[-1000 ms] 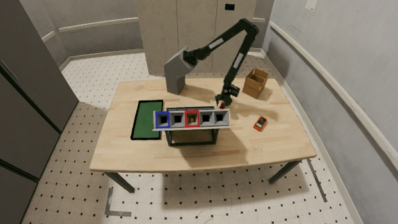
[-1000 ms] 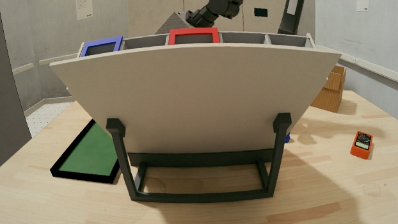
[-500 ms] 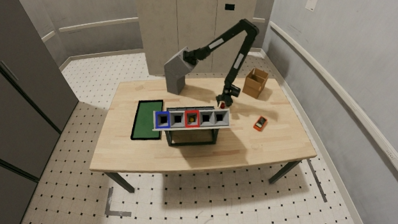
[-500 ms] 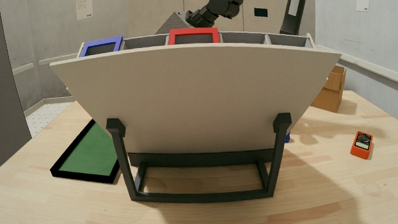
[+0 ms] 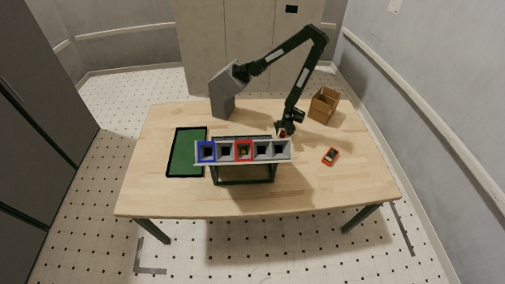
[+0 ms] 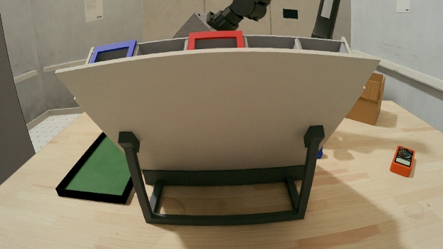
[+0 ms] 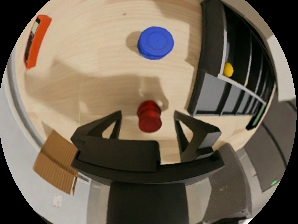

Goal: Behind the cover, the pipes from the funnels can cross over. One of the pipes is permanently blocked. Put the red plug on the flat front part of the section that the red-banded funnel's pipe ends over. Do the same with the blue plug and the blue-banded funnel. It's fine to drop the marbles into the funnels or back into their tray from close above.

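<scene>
My gripper (image 5: 284,129) hangs low over the table behind the right end of the funnel rig. It is open, and the red plug (image 7: 149,116) stands upright on the table between its fingers. The red plug also shows in the top view (image 5: 282,132). The blue plug (image 7: 156,42) lies flat on the table a little beyond it. The rig's top row has a blue-banded funnel (image 5: 206,151) at the left end and a red-banded funnel (image 5: 243,150) in the middle, with a yellow marble (image 5: 243,151) showing in it. The beige cover (image 6: 217,107) hides the pipes.
A green tray with a black rim (image 5: 187,151) lies left of the rig. A cardboard box (image 5: 324,105) stands at the back right. An orange device (image 5: 330,156) lies right of the rig. The arm's grey base block (image 5: 224,93) stands at the back.
</scene>
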`<action>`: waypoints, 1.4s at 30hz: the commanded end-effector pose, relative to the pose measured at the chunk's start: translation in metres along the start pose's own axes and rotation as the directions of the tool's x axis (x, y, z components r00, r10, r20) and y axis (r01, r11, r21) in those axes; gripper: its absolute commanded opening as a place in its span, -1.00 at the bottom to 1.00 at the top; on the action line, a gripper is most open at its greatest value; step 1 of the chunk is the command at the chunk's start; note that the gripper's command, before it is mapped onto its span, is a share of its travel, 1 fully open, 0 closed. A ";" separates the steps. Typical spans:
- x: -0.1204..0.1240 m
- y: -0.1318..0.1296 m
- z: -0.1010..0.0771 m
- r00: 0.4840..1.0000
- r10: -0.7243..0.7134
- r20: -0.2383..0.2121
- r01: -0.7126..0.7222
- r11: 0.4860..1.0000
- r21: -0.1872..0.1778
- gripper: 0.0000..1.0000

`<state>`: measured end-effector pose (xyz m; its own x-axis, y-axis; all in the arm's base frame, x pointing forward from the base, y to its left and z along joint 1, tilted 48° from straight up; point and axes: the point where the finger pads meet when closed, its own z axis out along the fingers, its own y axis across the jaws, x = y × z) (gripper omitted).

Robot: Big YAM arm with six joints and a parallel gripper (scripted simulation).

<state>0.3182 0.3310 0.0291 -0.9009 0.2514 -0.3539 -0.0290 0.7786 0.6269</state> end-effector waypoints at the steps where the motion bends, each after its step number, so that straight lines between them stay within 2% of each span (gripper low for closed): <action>1: 0.004 0.000 0.002 1.000 0.013 0.001 -0.013 1.000 -0.008 0.73; 14: 0.005 -0.002 0.000 0.999 0.054 -0.001 -0.054 0.998 -0.043 0.73; 42: 0.008 -0.012 -0.001 1.000 0.025 0.017 -0.024 0.998 -0.061 0.73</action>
<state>0.3145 0.3334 0.0298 -0.8931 0.2817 -0.3509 -0.0396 0.7276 0.6848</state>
